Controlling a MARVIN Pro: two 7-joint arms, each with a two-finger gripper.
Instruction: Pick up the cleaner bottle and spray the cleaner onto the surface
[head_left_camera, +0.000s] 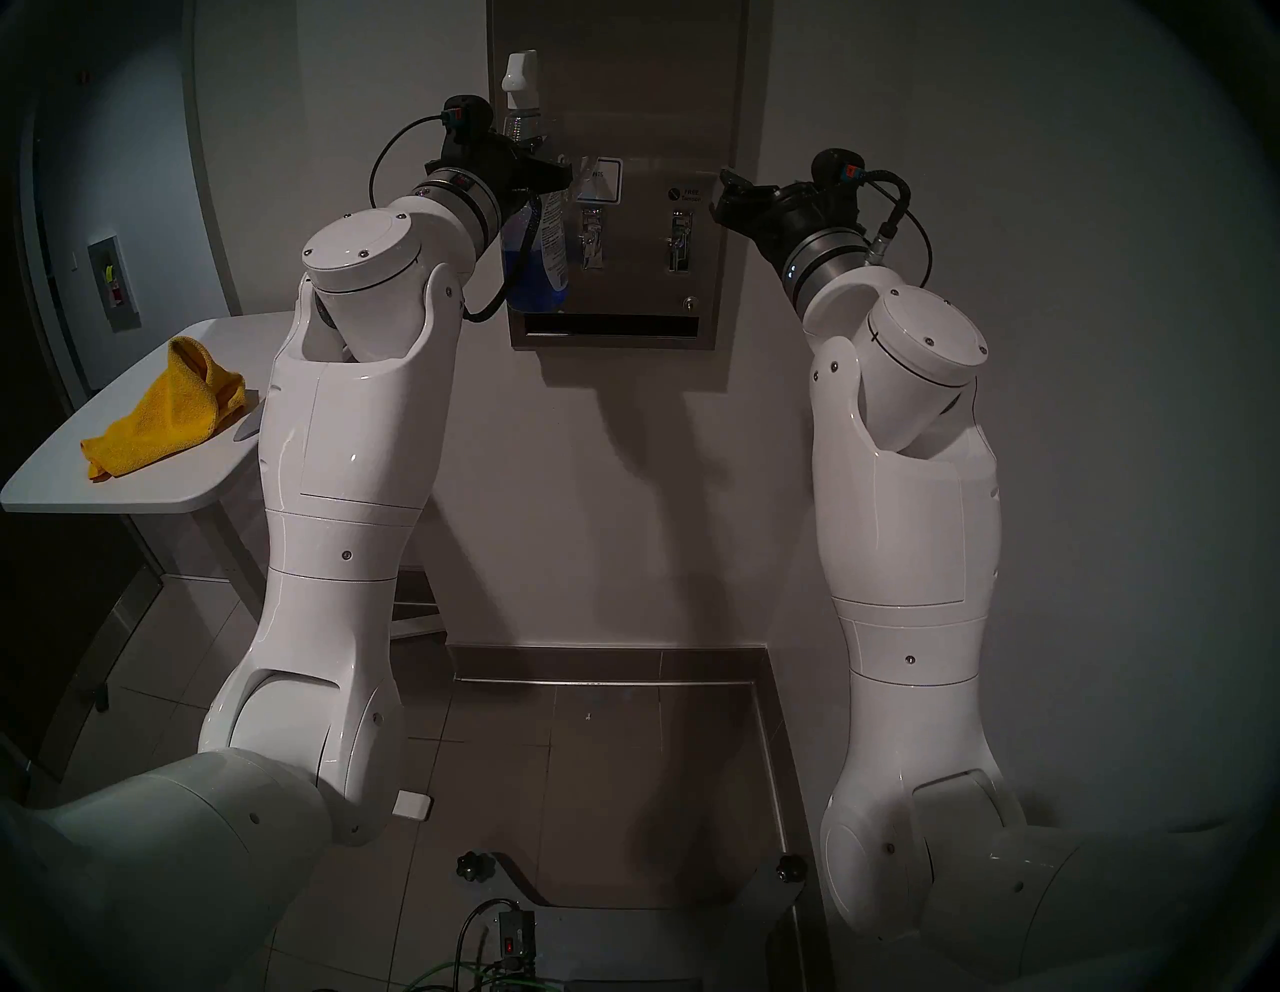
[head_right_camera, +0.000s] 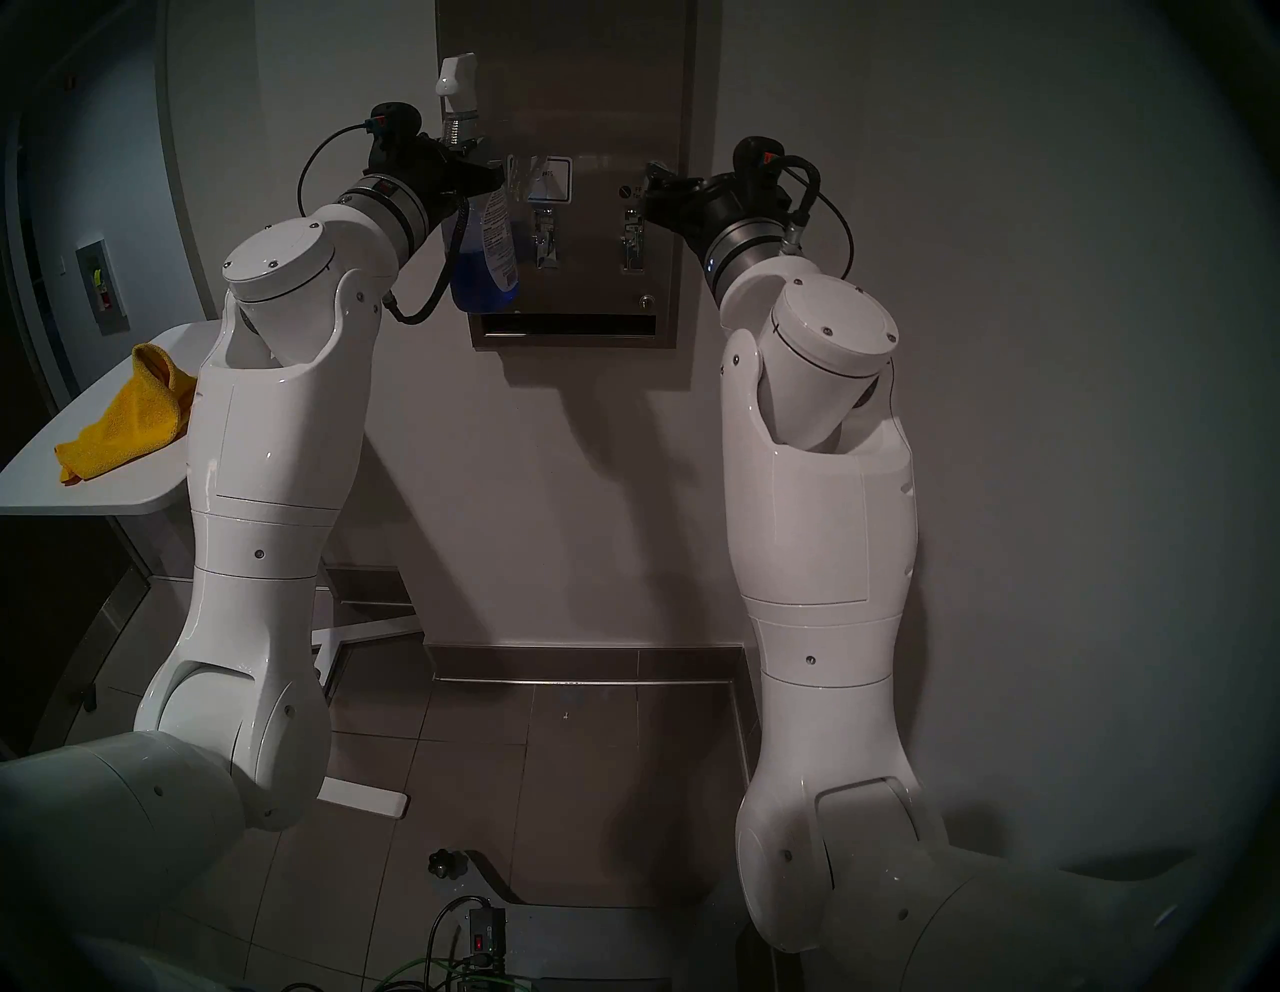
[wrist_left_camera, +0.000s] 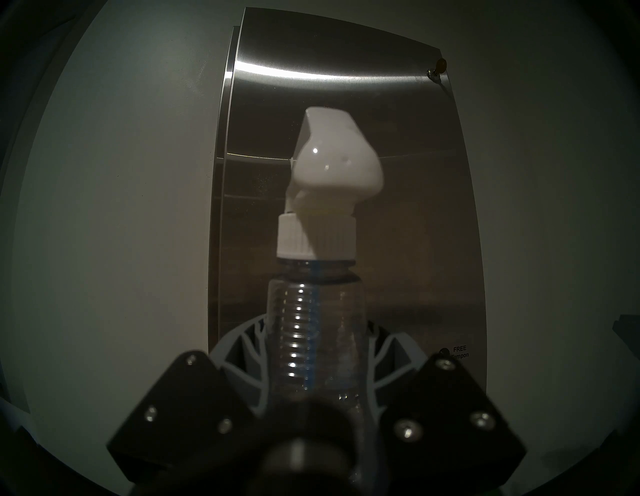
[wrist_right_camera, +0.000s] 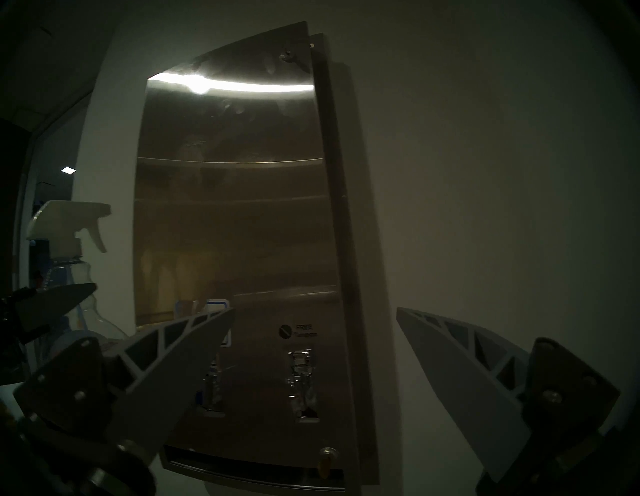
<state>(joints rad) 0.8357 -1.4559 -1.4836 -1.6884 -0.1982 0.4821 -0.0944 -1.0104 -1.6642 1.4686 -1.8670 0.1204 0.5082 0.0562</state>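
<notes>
The cleaner bottle (head_left_camera: 537, 235) hangs upright in front of the left edge of the surface, a brushed steel wall dispenser panel (head_left_camera: 658, 104). My left gripper (head_left_camera: 547, 173) is shut on its clear ribbed neck. In the left wrist view the fingers (wrist_left_camera: 247, 343) clamp the neck below the white trigger head (wrist_left_camera: 332, 162), which faces the panel (wrist_left_camera: 408, 214). The cleaner (head_left_camera: 526, 280) is blue liquid in the bottle's lower half. My right gripper (head_left_camera: 727, 190) stands open and empty near the panel's right edge, its spread fingers (wrist_right_camera: 194, 350) pointing at the panel (wrist_right_camera: 235, 207).
A yellow cloth (head_left_camera: 173, 409) lies on a small white table (head_left_camera: 69, 485) at the left, close beside my left arm. The panel carries two knobs (head_left_camera: 591, 239), a white sticker (head_left_camera: 602, 180) and a dark slot (head_left_camera: 609, 324). Off-white wall surrounds it.
</notes>
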